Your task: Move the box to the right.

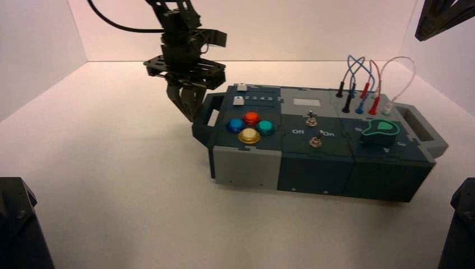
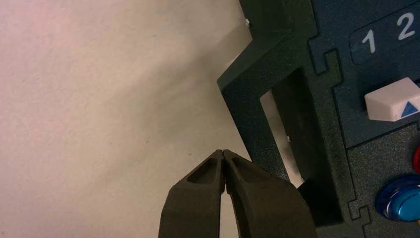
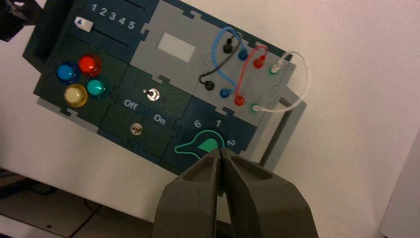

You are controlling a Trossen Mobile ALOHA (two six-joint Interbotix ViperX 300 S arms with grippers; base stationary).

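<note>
We hold the left gripper [image 2: 223,152] closed and empty beside the box [image 1: 319,145] (at its left handle [image 1: 206,120], I mean).

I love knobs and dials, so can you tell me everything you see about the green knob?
The green knob sits on a dark teal panel at the box's front right, near the right handle. It looks like plastic: a rounded top with a green outline stretching into a point, and a solid green patch inside. White numbers, including 6, 1 and 2, surround it. Nothing seems to be touching it except the panel.
</note>
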